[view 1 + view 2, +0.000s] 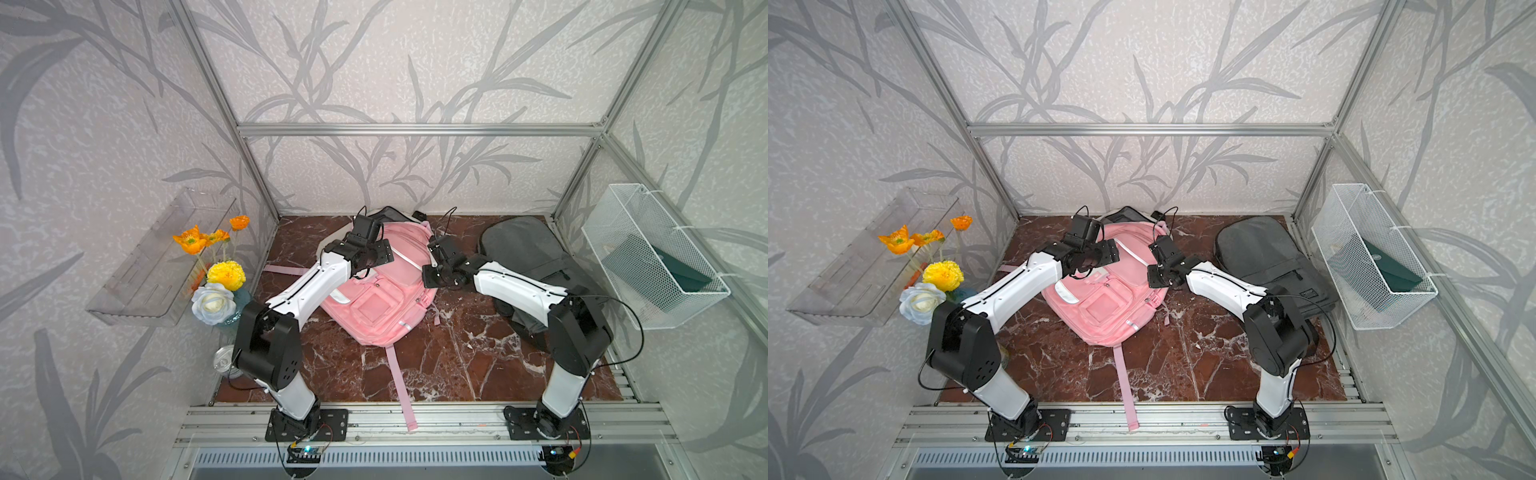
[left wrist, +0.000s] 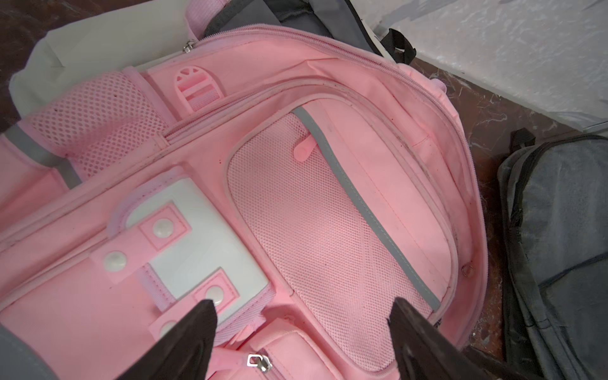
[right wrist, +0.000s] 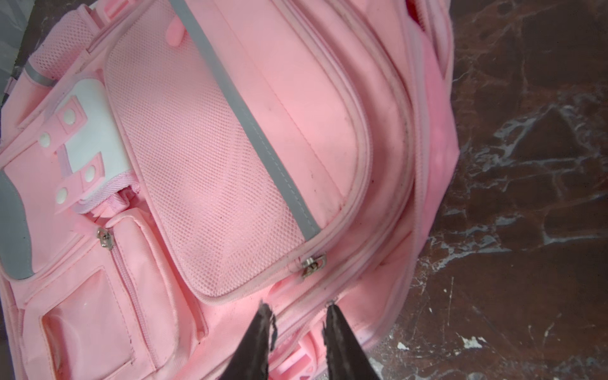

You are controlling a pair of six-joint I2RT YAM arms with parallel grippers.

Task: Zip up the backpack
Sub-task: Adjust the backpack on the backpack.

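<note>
You had the pink backpack lying front-up on the surface, beside a grey backpack. Your left gripper hung over its mesh pocket, jaws spread wide and empty, probably freed for a new reach. Your right gripper stood narrowly parted, tips against fabric at the pink bag's side. I could not tell whether it pinched anything; it was likely steadying the bag.
</note>
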